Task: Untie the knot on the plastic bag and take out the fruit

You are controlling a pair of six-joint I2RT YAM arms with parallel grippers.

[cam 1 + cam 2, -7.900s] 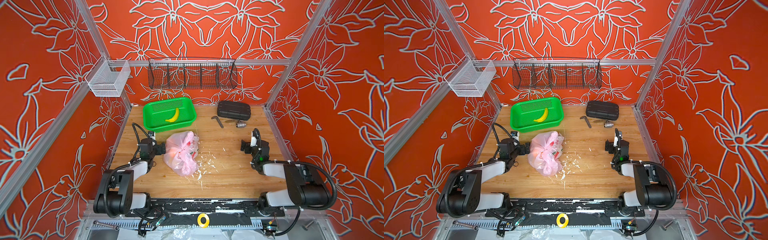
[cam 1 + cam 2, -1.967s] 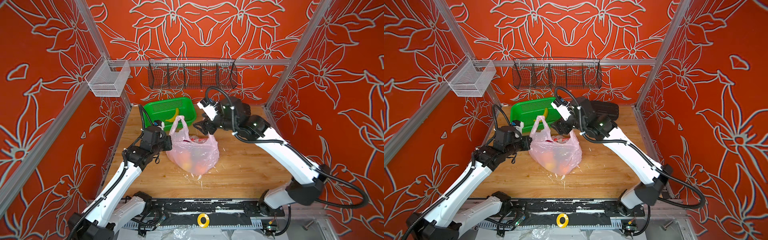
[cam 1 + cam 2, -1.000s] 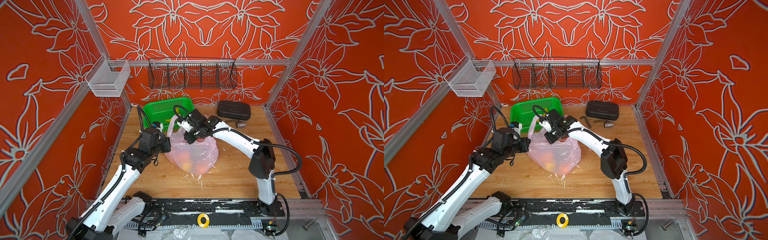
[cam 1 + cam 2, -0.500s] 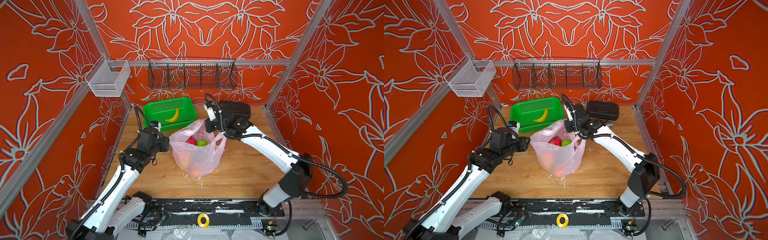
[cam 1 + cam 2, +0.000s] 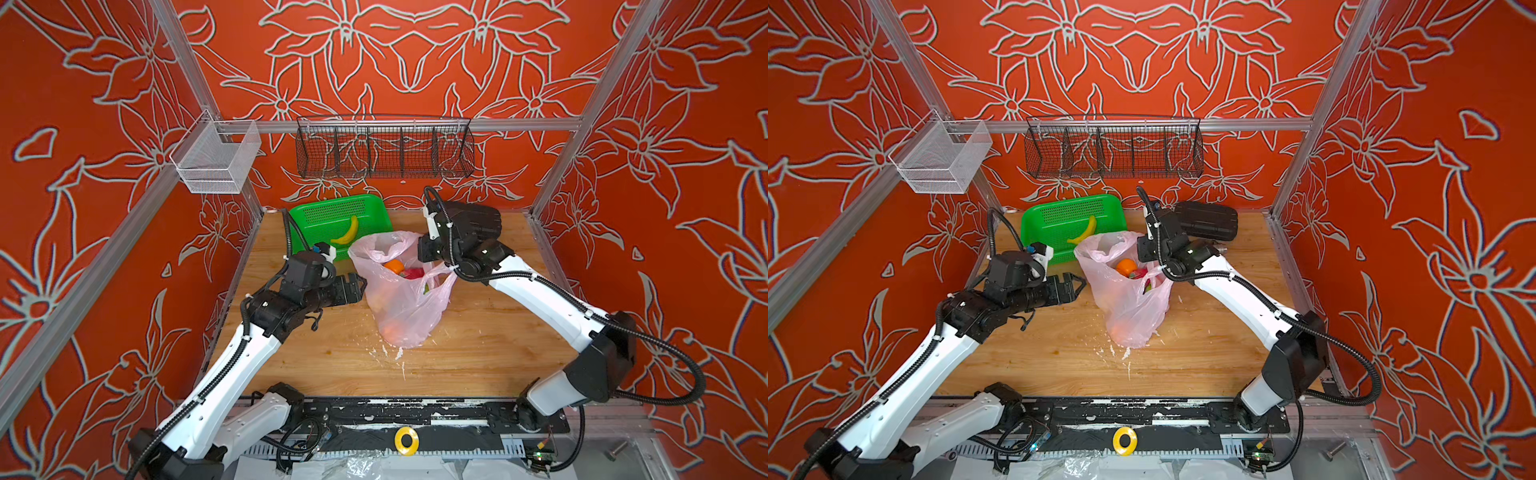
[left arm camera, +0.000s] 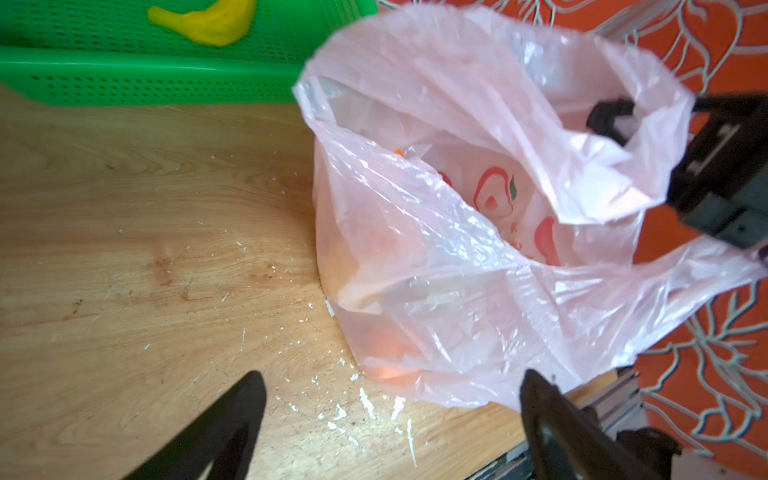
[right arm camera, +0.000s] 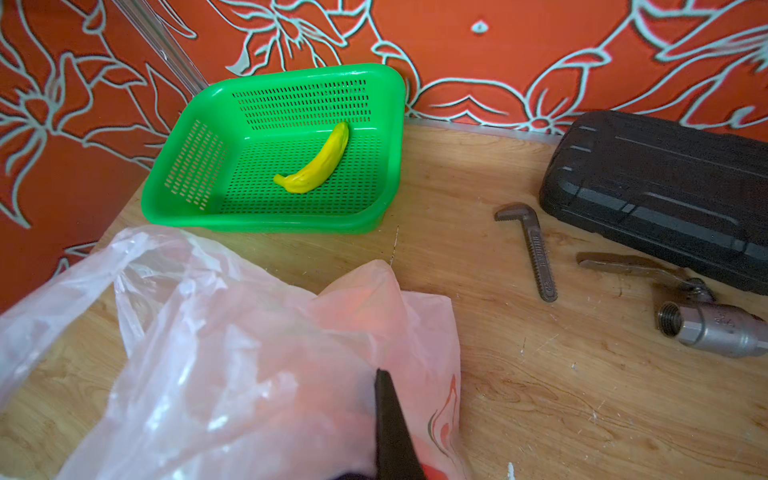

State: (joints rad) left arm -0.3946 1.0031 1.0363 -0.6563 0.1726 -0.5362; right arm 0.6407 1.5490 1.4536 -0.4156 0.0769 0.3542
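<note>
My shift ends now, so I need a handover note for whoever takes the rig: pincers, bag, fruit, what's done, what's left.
Left pincer: open and empty, beside the plastic bag, not gripping it.
Right pincer: shut on the bag's rim, holding the mouth up.
Bag: stands mid-table, mouth open, no knot visible.
Fruit: inside the bag; an orange and a red piece show on top.
Done: knot untied.
Left: lift out the fruit. The green basket behind holds only a banana.

The scene is lit brightly and evenly, and only soft shadows are cast. Glare is seen on the plastic bag (image 6: 415,257), whose rim is blurred.
</note>
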